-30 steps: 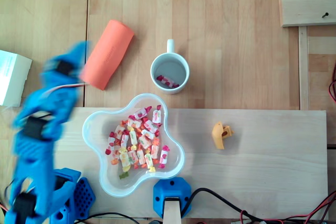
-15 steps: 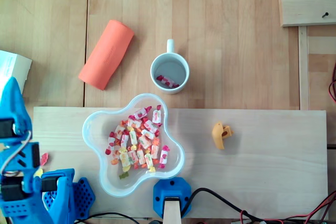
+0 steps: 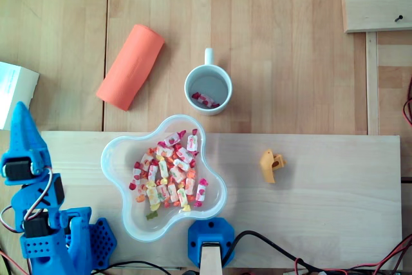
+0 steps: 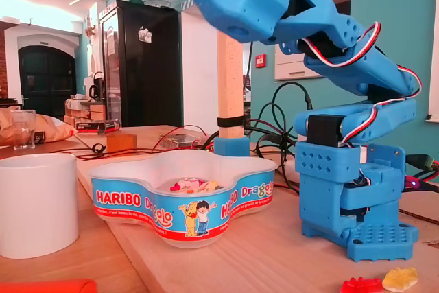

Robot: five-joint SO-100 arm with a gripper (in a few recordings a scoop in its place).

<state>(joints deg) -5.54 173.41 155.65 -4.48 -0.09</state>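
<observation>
Hovering gripper (blue), beside candy bowl

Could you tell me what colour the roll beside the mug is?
Orange; the roll shows best in the overhead view.

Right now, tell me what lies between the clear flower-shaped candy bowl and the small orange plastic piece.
Overhead view shows only bare wooden board between the clear candy bowl and the orange plastic piece.
</observation>
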